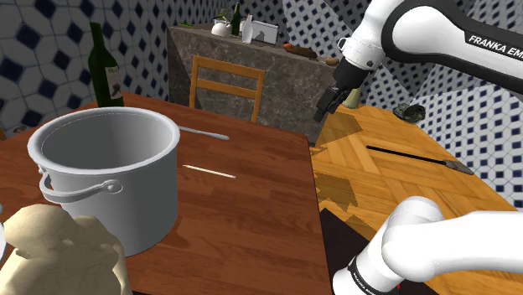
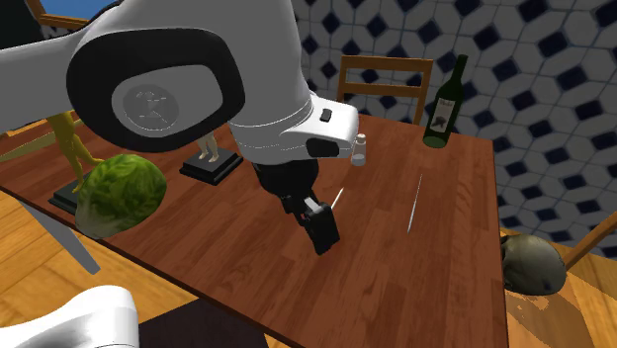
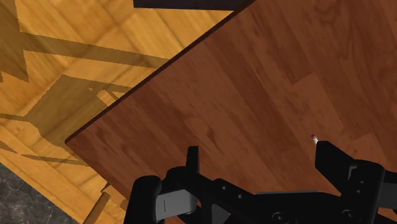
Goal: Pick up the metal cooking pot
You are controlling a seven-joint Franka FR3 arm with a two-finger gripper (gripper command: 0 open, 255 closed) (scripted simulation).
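Grey metal pot [image 1: 109, 180] stands upright on the wooden table [image 1: 251, 193], at the shoulder view's left near a green bottle [image 1: 104, 71]. My gripper [image 1: 328, 102] hangs above the table's far edge, its 2 fingers spread around nothing. The pot lies well apart, toward that view's lower left.

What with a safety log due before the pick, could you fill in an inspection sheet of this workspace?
Surface: reddish-brown wooden table, plank-grained.
Job's things: large grey metal cooking pot with bail handle, upright, untouched.
Clutter: dark green wine bottle, leafy green cabbage-like ball, pale lumpy bread-like mass, thin white stick.
Claw: black two-finger claw, open, holding nothing, near the table's edge, apart from the pot.
Cables: nothing seen.
Surroundings: wooden slat-back chair, parquet floor, blue-and-white tiled walls.
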